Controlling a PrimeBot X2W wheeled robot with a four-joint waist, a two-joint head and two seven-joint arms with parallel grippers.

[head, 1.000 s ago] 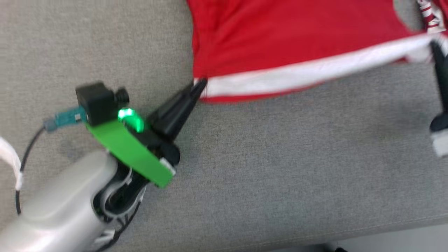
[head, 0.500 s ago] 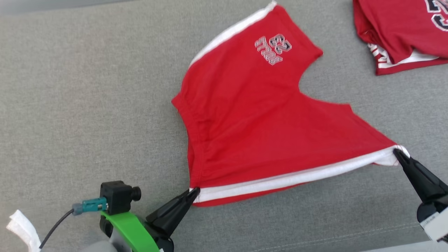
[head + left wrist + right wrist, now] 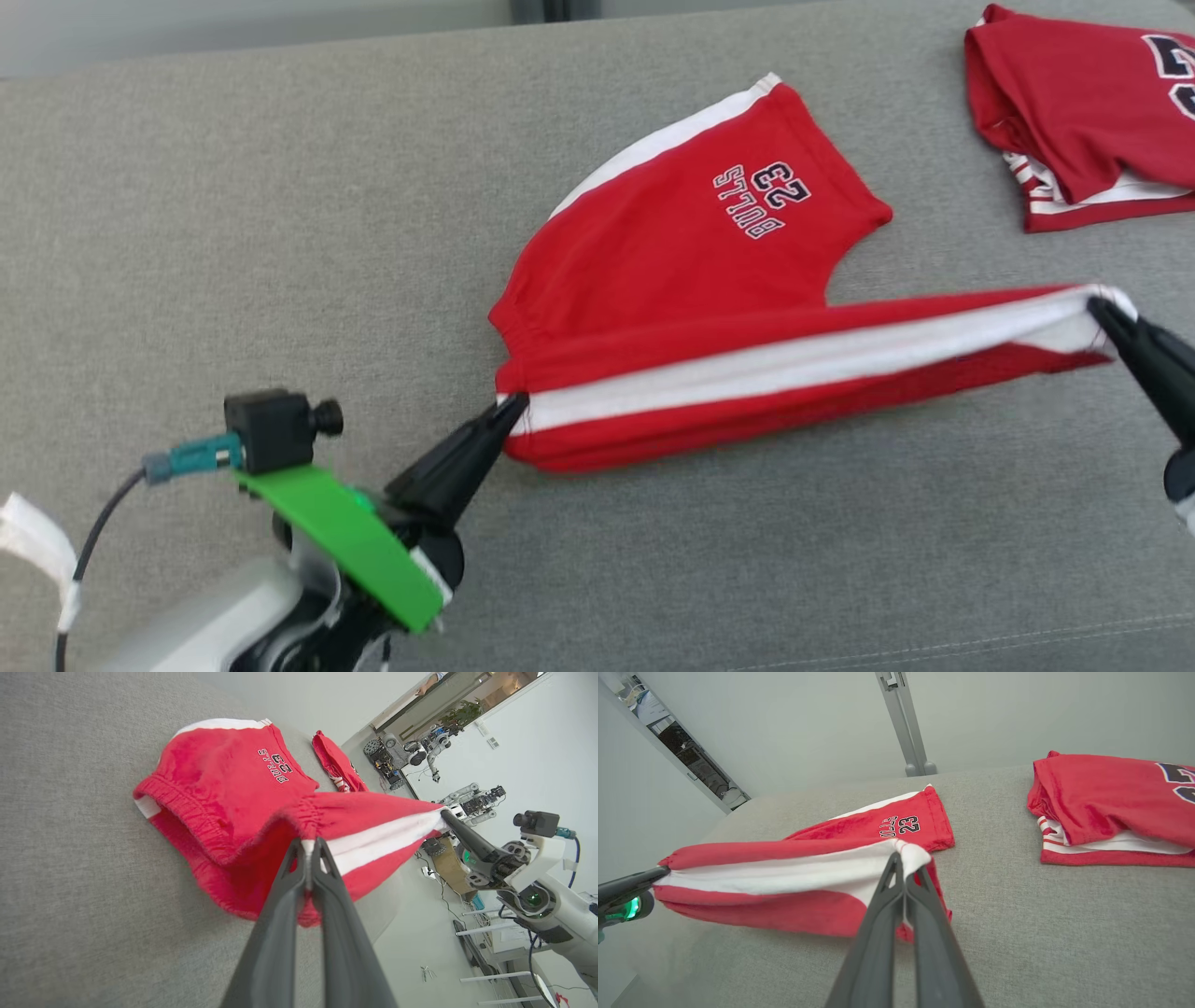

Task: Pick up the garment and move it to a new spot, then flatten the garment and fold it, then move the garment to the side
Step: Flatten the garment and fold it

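Note:
The garment (image 3: 691, 252) is a pair of red shorts with white side stripes and a "BULLS 23" print, lying on the grey cushion (image 3: 280, 205). Its near leg is lifted and stretched between my two grippers, the white stripe (image 3: 794, 359) facing up. My left gripper (image 3: 509, 411) is shut on the waistband corner (image 3: 307, 845). My right gripper (image 3: 1102, 308) is shut on the hem corner (image 3: 903, 855). The far leg of the shorts (image 3: 896, 823) rests flat on the cushion beyond the raised edge.
A second red garment (image 3: 1083, 112) lies folded at the far right of the cushion, also seen as the folded red garment (image 3: 1111, 802). The cushion's front edge (image 3: 934, 653) runs close below my grippers. A metal post (image 3: 906, 723) stands behind the cushion.
Both grippers have lifted the near striped edge off the cushion and carried it toward the far leg, so the shorts are doubling over. The head camera has also shifted.

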